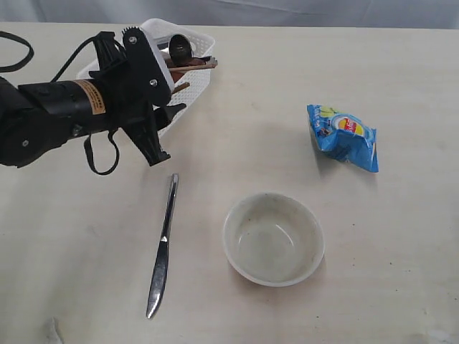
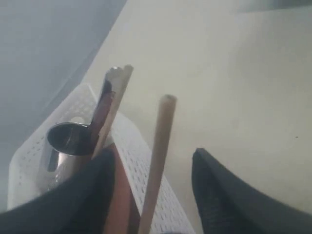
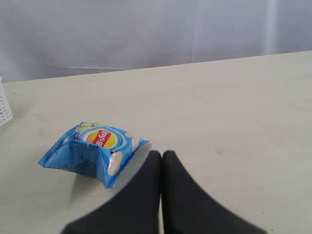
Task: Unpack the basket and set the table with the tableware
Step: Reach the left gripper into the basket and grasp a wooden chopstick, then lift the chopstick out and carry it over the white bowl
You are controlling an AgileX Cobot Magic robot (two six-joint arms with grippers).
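Two tools on my feeds: the left tool (image 1: 169,133) is part open at the rim of the basket (image 1: 195,80), a chopstick (image 2: 158,156) standing ungripped between its jaws. Knife (image 1: 162,251) and bowl (image 1: 272,240) lie on the surface (image 1: 401,272). The right tool (image 3: 162,155), jaws pressed together on nothing, sits near the snack bag (image 1: 344,136).

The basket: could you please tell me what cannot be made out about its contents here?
Exterior view: the left gripper covers most of the basket; its floor is hidden.
Left wrist view: blurred; the inside of the steel cup and the lower end of the chopstick, cut off by the edge, are unclear.
Right wrist view: only the basket's corner shows.
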